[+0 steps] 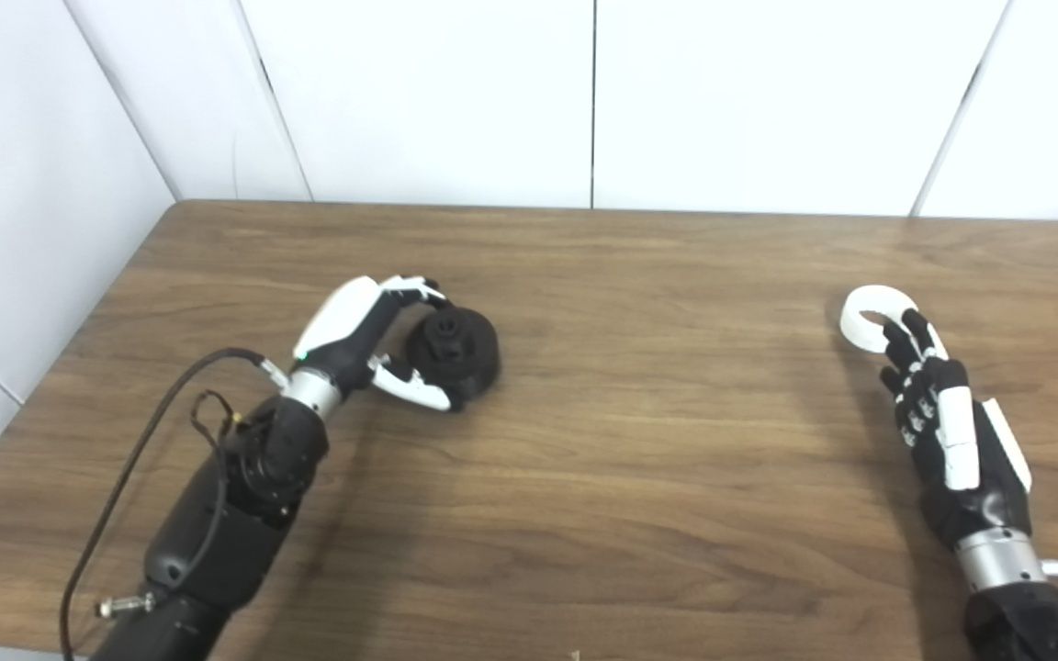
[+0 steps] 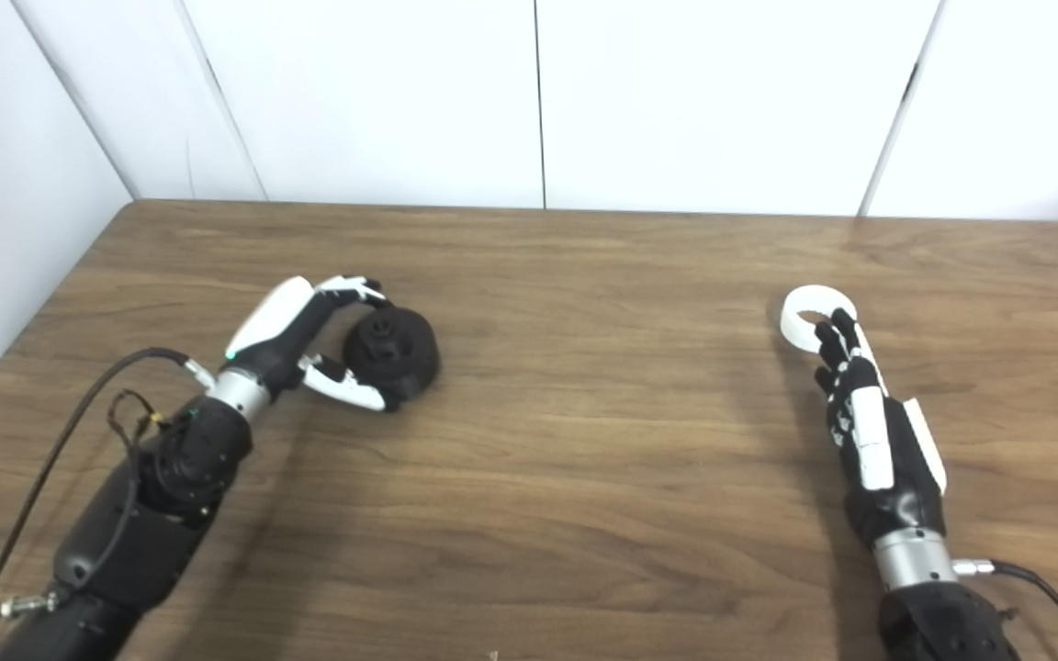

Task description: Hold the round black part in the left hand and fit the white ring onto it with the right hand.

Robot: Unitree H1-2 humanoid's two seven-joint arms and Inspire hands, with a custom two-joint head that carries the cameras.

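Brown wood-grain table (image 1: 639, 477), matte surface with streaky grain, white panelled walls behind it. No containers in view.

Round black part (image 1: 454, 345): squat, matte, dome-like disc with a raised knobbed hub on top, sitting on the table at its left side, not lifted. Left hand (image 1: 365, 341), white shell over black fingers, is cupped around the part's left side: fingers curl over the top edge, thumb reaches along the near edge. Touching or very near; cannot tell if it is actually clamped, and the fingers look spread.

White ring (image 1: 873, 317): smooth, glossy plastic, thick-walled hoop, lying flat on the table well to the right of the black part, far apart from it. Right hand (image 1: 942, 422), black fingers with white back plates, lies just on the near side of the ring, fingers stretched out together with tips over or on the ring's near rim, covering part of it. No visible grasp; ring rests on the table.
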